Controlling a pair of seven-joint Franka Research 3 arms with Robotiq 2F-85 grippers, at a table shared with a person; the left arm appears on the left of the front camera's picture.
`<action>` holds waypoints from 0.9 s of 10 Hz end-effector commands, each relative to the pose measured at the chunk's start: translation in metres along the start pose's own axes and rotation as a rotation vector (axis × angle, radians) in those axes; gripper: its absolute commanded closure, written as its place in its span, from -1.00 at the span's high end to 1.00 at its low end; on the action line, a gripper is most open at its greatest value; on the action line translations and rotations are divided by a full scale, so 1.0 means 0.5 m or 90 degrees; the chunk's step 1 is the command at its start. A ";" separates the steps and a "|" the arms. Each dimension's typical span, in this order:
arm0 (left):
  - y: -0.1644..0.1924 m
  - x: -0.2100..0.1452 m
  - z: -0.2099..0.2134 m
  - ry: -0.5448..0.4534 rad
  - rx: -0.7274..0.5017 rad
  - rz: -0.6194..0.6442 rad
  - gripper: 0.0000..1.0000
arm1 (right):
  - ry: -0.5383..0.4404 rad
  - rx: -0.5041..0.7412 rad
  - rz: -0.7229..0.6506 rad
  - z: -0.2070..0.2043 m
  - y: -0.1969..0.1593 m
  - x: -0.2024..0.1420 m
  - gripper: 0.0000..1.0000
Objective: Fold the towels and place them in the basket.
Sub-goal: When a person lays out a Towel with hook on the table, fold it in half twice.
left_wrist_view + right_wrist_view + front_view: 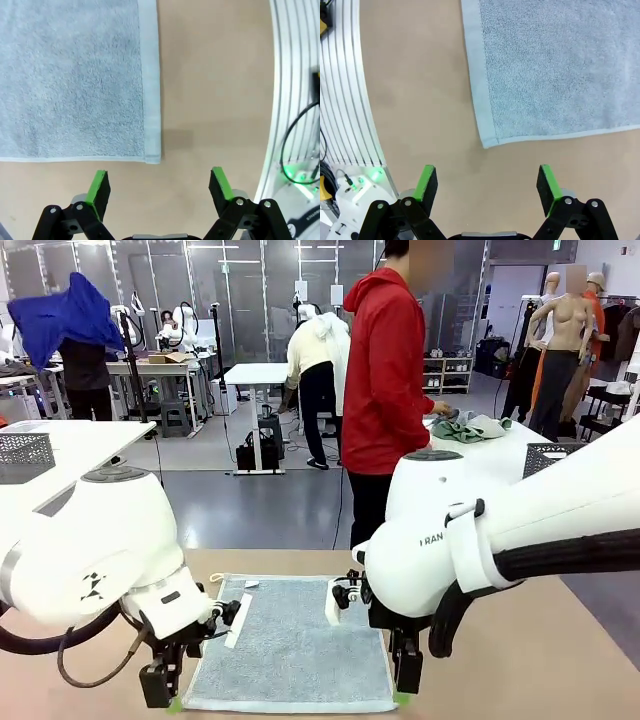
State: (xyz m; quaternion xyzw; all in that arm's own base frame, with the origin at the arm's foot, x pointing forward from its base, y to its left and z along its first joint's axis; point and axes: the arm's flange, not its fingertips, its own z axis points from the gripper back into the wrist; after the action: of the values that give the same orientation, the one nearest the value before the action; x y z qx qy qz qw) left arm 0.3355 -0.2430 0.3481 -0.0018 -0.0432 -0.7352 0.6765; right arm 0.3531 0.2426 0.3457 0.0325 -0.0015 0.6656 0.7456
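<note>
Lining up the first fold, by my read. The blue-grey towel [290,645] lies flat on the table [520,660], with its near edge at 6 o'clock and its far edge at 12. The small white loop [215,578] is at its 11 o'clock corner.

The left claw [165,695] hangs at the towel's 7 o'clock corner and the right claw [405,680] at its 5 o'clock corner. Both claws are spread wide and empty, and the pads look clear of the cloth.

Left wrist view: the towel [70,75] corner sits at 12 o'clock, just past the tips of the left claw [160,187]. Right wrist view: the same picture, with the towel [560,65] corner dead ahead of the right claw [487,185].

Suggested approach:
- Nudge both claws toward 12 so each corner's hem band lands between the pads, not just the tip of it.
- Drop both together. The cloth is thin and flat on the table [210,100], so the pads will likely need to press down and scrape to get under the hem.
- Bite the hem rather than the loose terry, since it should hold better.
- Lift only enough to clear, then carry both corners toward 12 at matched speed with the spacing fixed.
- Land the corners on the far corners and use the loop to check alignment.

Risks: one claw may miss its corner, which would skew the fold. Lifting too high may drag the far edge along.
</note>
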 end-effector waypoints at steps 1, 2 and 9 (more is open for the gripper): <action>0.000 -0.009 -0.014 0.009 0.027 -0.005 1.00 | 0.006 -0.022 -0.012 -0.027 0.003 0.016 1.00; 0.000 -0.014 -0.020 0.007 0.025 -0.005 1.00 | 0.003 -0.018 -0.010 -0.032 0.008 0.017 1.00; 0.015 -0.017 -0.014 0.005 0.003 0.004 1.00 | 0.001 0.003 0.004 -0.034 0.002 0.010 1.00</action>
State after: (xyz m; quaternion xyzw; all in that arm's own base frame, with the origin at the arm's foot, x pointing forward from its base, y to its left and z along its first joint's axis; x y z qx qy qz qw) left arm 0.3451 -0.2346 0.3377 -0.0001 -0.0387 -0.7319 0.6803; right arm 0.3522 0.2485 0.3269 0.0346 0.0022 0.6679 0.7434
